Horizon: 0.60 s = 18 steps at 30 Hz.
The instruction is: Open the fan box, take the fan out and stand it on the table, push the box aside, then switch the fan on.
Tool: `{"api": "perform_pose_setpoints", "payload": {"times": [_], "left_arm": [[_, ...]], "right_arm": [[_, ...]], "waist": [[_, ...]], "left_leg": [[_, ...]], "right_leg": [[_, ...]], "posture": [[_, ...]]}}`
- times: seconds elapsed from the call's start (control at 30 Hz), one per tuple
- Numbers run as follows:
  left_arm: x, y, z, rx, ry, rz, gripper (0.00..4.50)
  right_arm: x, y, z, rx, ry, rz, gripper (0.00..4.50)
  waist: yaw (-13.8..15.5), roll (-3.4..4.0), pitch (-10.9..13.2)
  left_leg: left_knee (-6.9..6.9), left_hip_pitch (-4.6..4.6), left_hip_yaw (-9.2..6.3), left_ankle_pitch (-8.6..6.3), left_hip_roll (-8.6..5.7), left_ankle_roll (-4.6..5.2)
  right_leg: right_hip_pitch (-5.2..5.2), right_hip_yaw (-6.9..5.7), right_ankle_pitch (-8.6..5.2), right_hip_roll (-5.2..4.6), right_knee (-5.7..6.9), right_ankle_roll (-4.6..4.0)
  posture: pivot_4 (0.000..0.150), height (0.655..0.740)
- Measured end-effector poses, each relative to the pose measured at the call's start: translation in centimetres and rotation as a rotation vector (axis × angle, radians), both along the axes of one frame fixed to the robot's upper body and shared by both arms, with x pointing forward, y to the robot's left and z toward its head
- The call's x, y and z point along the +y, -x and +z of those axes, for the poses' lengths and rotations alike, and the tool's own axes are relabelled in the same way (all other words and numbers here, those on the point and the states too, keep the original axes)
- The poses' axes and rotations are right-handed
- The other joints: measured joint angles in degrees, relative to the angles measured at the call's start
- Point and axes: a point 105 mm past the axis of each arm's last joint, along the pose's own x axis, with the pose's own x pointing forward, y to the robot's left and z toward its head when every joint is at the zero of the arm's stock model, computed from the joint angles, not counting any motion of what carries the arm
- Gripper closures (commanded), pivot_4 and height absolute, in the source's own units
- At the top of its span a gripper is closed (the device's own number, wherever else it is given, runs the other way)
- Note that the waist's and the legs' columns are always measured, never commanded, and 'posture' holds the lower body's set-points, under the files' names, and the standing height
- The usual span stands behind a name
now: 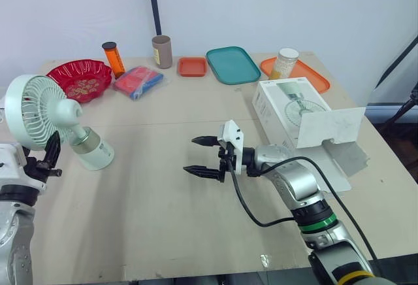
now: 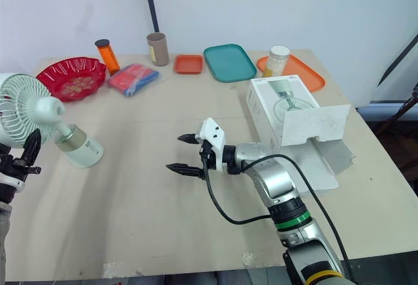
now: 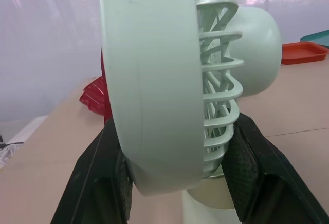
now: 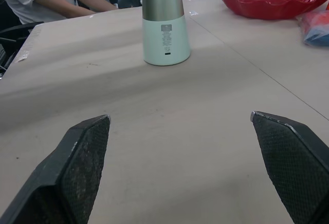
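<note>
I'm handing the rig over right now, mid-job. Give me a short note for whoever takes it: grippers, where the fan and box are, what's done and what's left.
Left gripper: fingers shut on the fan head, one on each side.
Right gripper: open, holding nothing, above the table mid-way, pointing toward the fan.
Fan: out of the box, base on the table at the robot's left.
Box: on the right side of the table, flap open.
Done: box opened, fan taken out and stood up.
Left: release the fan, push the box further aside if needed, switch the fan on. I can't tell whether it is running.
</note>
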Motion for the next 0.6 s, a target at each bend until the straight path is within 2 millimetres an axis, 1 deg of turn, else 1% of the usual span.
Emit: {"api": "perform_pose_setpoints", "payload": {"times": [0.07,0.23,0.4,0.43,0.53,0.6], "left_arm": [[-0.1,0.1,0.0,0.002,0.009,-0.008,2.65],[-1.3,0.5,0.3,0.01,0.048,-0.062,2.65],[-4.0,0.3,0.8,0.012,0.092,-0.181,2.65],[-5.0,0.3,1.0,0.012,0.096,-0.226,2.65],[-6.4,-0.1,1.1,0.022,0.101,-0.274,2.65],[-6.9,-0.4,0.9,0.031,0.106,-0.29,2.65]], "right_arm": [[0.0,0.0,0.0,0.0,-0.001,0.001,0.0],[0.8,0.1,0.3,0.002,-0.031,0.007,0.0],[2.0,-0.6,1.7,-0.018,-0.056,-0.009,0.0],[2.2,-0.8,2.1,-0.017,-0.057,-0.02,0.0],[2.5,-1.3,2.4,-0.001,-0.05,-0.045,0.0],[2.7,-1.4,2.6,0.004,-0.048,-0.053,0.0]], "waist": [[-0.04,0.0,0.0],[-0.12,-0.04,0.02],[-0.16,-0.11,0.05],[-0.16,-0.12,0.05],[-0.15,-0.11,0.05],[-0.15,-0.11,0.05]], "left_leg": [[0.0,0.0,0.0,0.0,0.0,0.0],[0.0,-0.03,-0.02,0.0,0.01,-0.01],[0.0,-0.05,-0.04,0.02,0.0,-0.05],[0.0,-0.06,-0.05,0.01,0.0,-0.07],[0.0,-0.08,-0.05,0.02,0.0,-0.08],[0.0,-0.08,-0.05,0.02,0.0,-0.09]], "right_leg": [[0.0,0.0,0.0,0.0,0.0,0.0],[-0.01,-0.01,0.0,0.0,0.0,0.0],[-0.01,-0.02,0.01,-0.01,0.0,0.01],[-0.02,-0.04,0.01,0.0,0.0,0.0],[-0.05,-0.04,0.02,0.0,0.0,-0.01],[-0.04,-0.04,0.02,0.0,0.0,-0.01]], "posture": [[0.15,0.74],[0.15,0.74],[0.15,0.74],[0.15,0.74],[0.15,0.74],[0.15,0.74]]}}
